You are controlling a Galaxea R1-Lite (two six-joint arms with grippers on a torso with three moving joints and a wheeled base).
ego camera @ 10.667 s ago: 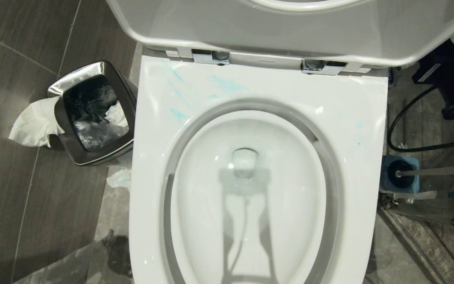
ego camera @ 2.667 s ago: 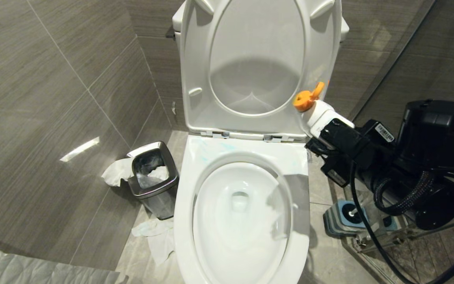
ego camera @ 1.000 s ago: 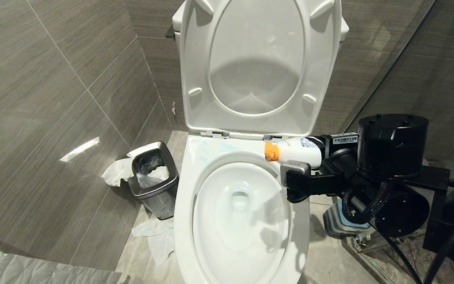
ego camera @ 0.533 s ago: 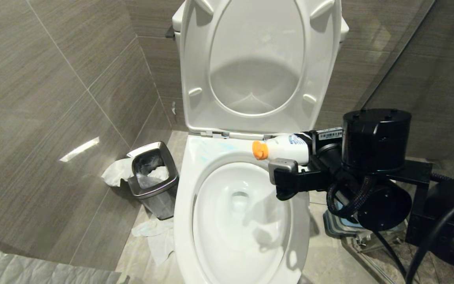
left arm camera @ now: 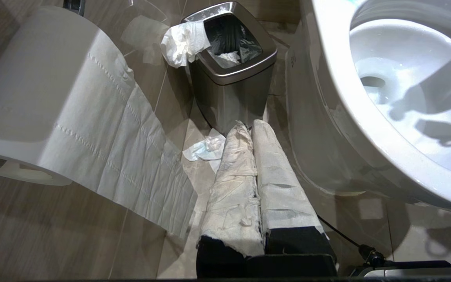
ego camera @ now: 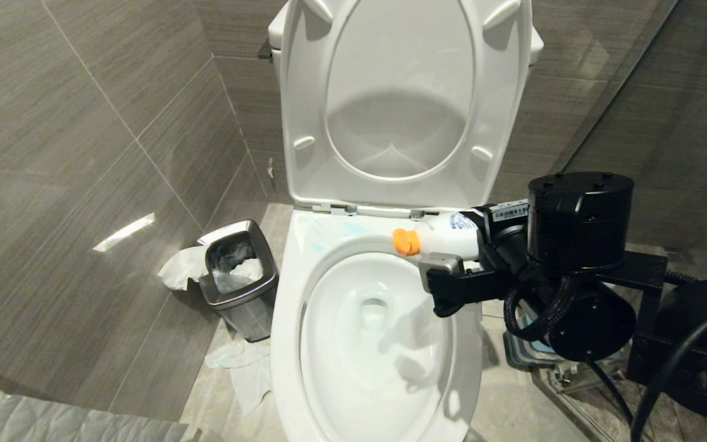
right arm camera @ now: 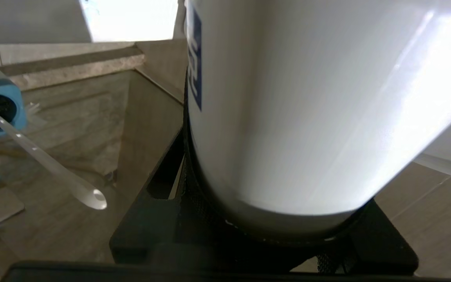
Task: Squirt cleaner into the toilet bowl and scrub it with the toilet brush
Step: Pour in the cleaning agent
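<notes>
- While the right end effector [ego camera: 452, 255] pinched the cleaner bottle [ego camera: 445, 236], it had swung down level, orange nozzle [ego camera: 405, 241] over the toilet bowl [ego camera: 372, 344] back rim.
- Squirting looked imminent; left end effector [left arm camera: 249, 196] stayed pressed together beside the bowl.

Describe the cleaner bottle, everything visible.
The cleaner bottle is white glossy plastic with an orange cap and a blue-printed label. It lies roughly level, cap pointing over the back right rim of the toilet bowl, not touching it as far as the head view shows. The right hand grips its body; the right wrist view shows the base seated between black fingers.
</notes>
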